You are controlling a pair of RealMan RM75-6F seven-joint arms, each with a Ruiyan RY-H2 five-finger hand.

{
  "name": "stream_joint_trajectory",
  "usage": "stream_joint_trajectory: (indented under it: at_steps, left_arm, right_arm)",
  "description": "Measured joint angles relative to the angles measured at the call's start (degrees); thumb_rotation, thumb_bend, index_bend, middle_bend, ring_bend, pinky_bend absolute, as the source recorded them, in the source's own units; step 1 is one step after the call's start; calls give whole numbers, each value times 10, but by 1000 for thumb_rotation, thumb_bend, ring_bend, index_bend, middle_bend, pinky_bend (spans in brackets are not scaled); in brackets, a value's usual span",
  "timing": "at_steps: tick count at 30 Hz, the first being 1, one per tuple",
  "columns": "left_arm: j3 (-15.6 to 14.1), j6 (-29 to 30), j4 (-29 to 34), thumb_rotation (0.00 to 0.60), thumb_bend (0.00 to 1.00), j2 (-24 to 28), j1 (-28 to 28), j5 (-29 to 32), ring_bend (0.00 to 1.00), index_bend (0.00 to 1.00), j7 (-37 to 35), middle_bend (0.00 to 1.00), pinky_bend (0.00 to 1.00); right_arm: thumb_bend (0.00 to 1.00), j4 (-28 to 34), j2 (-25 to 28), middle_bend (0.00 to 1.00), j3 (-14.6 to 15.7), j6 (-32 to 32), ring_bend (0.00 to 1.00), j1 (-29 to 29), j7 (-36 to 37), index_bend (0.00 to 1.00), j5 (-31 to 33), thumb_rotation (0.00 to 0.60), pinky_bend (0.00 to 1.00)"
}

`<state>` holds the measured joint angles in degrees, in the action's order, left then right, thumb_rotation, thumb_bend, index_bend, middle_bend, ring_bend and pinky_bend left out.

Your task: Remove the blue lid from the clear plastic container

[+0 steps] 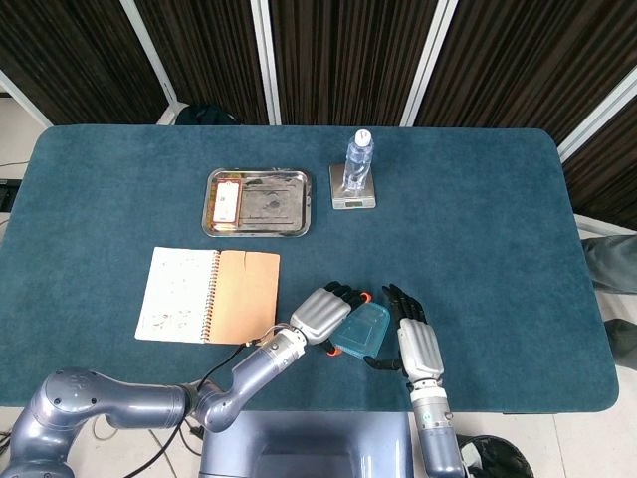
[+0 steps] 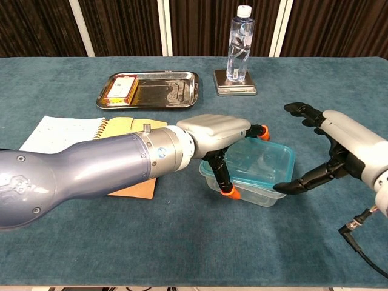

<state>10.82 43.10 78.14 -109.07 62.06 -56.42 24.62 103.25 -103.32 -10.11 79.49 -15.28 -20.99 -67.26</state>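
Observation:
The clear plastic container [image 2: 254, 195] with its blue lid [image 2: 260, 160] sits on the teal table near the front edge. It shows in the head view as a blue-green box [image 1: 363, 332]. My left hand [image 2: 212, 132] [image 1: 320, 314] grips its left end, with orange-tipped fingers over the lid and the thumb against the front wall. My right hand [image 2: 339, 145] [image 1: 418, 344] is just right of it with fingers spread. The thumb tip reaches the container's right front corner; I cannot tell whether it touches.
An open spiral notebook [image 1: 209, 296] lies left of the container. Further back, a steel tray [image 1: 258, 202] holds a small box [image 1: 227, 202]. A water bottle [image 1: 357, 159] stands on a small scale [image 1: 353, 196]. A cable [image 2: 364, 221] hangs by my right wrist.

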Motion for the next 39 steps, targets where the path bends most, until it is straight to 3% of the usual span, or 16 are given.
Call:
stream_joint_trajectory:
  at_steps: [8,22,39]
  left_arm:
    - [6,-4,9,600,152,3,1,8,250,155,-10,269,437]
    - [22,-20,26,600,151,17,3,22,211,148,-45,258,414]
    - [15,-31,33,600,150,29,11,32,202,146,-51,256,412]
  right_arm:
    - [181,-10,-2,0,-6,5,0,-2,12,0,-11,600,0]
    - [181,-56,-3,0,17,9,0,0,29,0,-51,600,0]
    - [181,-88,-25,0,12,27,0,4,63,0,-78,600,0]
